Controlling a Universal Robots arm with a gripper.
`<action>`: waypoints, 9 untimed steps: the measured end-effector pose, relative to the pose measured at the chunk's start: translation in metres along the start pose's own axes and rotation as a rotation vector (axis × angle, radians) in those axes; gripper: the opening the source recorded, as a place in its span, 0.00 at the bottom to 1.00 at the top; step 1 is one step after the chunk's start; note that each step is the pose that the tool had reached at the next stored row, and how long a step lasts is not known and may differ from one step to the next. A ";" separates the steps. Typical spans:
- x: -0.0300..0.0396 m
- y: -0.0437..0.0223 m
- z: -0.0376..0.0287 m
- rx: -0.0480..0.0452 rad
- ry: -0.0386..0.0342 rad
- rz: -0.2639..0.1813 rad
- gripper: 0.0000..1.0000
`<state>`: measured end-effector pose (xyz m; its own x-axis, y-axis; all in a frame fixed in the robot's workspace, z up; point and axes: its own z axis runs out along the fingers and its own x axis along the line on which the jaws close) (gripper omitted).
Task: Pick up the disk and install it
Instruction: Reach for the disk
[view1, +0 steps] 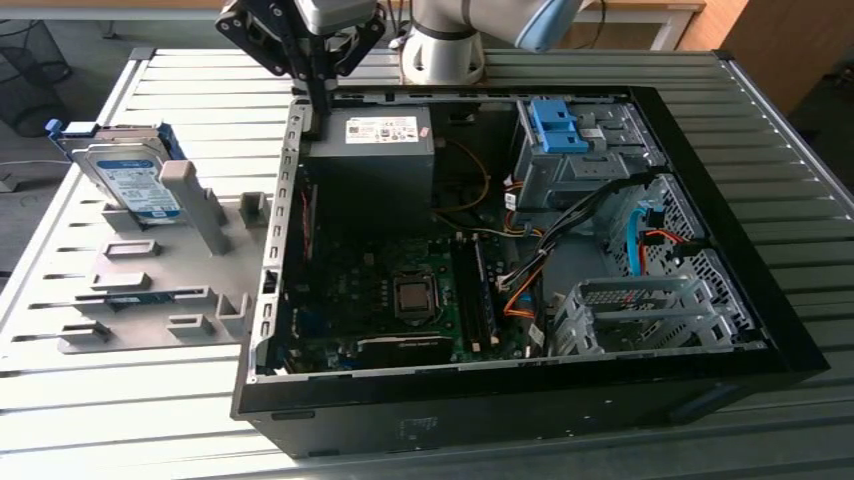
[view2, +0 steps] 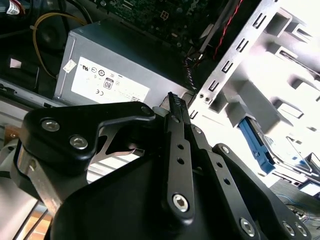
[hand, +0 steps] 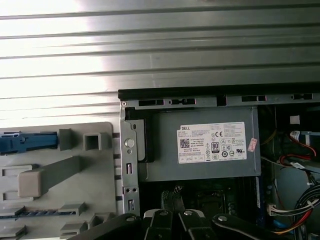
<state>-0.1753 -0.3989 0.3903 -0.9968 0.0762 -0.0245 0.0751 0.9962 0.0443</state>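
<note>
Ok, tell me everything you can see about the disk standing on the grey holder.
The disk is a flat silver metal rectangle with a white-and-blue label on its face and a blue plastic frame along its edges. It stands on edge, tilted, in the grey holder on the exterior view's left, outside the computer case. A grey upright post of the holder stands close beside it. The gripper is apart from it, over the case's far corner.

In the exterior view's upper left, the disk (view1: 123, 180) is silvery metal with a glossy label and a blue plastic frame, and the fixture (view1: 174, 290) is matt grey plastic. The table (view1: 787, 130) is ribbed, shiny metal. The power supply (view1: 374, 150) is dull grey sheet metal with a paper sticker.
</note>
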 end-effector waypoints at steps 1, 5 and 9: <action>0.0007 -0.0001 0.0000 0.0000 0.0000 0.000 0.11; 0.0035 -0.0003 0.0001 -0.0001 0.0000 0.000 0.11; 0.0063 -0.0005 0.0002 -0.0001 0.0000 0.000 0.11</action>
<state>-0.1816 -0.3989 0.3900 -0.9968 0.0762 -0.0245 0.0751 0.9962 0.0444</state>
